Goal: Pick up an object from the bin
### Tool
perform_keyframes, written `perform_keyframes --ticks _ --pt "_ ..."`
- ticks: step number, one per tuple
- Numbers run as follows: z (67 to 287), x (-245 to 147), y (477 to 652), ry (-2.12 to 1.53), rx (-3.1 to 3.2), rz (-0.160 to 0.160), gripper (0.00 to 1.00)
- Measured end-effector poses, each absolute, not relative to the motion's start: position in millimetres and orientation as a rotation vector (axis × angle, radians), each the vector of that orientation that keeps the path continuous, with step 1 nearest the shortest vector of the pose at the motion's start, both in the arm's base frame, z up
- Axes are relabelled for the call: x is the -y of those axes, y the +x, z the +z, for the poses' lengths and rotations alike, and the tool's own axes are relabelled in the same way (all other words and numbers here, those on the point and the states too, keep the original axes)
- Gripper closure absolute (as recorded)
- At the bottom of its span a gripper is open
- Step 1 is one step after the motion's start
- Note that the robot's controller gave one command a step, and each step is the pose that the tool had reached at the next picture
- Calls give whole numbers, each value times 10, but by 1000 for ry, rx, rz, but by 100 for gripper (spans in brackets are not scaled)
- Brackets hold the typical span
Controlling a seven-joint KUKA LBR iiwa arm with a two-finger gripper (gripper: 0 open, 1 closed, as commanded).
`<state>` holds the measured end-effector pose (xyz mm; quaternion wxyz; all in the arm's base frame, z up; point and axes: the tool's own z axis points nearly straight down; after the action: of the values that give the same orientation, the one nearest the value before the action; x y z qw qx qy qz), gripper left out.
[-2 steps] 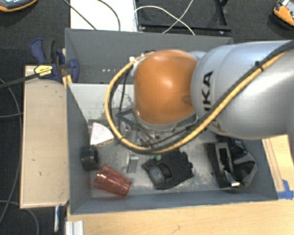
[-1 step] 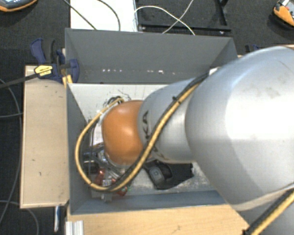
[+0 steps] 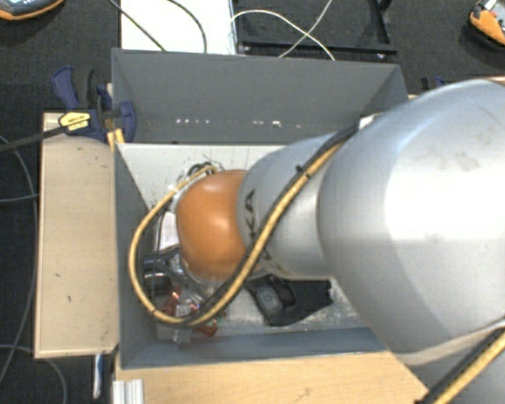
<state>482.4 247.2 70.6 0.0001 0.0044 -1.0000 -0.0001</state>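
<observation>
- Camera view, looking down: a grey metal bin (image 3: 252,99), with the big silver arm (image 3: 404,225) reaching in from the right and covering most of the floor
- The wrist's orange cover (image 3: 209,224) sits over the bin's left half, with a yellow cable (image 3: 139,251) looping round it
- Below the cover, the gripper (image 3: 178,305) hangs low in the near-left corner; I cannot tell whether it is released or clenched, because the wrist hides what it may grasp
- A small red thing (image 3: 206,329) lies just beside it by the near wall; a black blocky object (image 3: 282,300) lies to its right
- Judgement: this looks like the descent onto a thing in that corner; best to come straight down, clear of both walls, and close only once the thing sits squarely inside the claw
</observation>
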Motion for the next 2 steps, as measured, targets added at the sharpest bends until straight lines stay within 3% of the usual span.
perform_keyframes --ticks 2 --pt "710 -2464 4831 8 3142 -1 0"
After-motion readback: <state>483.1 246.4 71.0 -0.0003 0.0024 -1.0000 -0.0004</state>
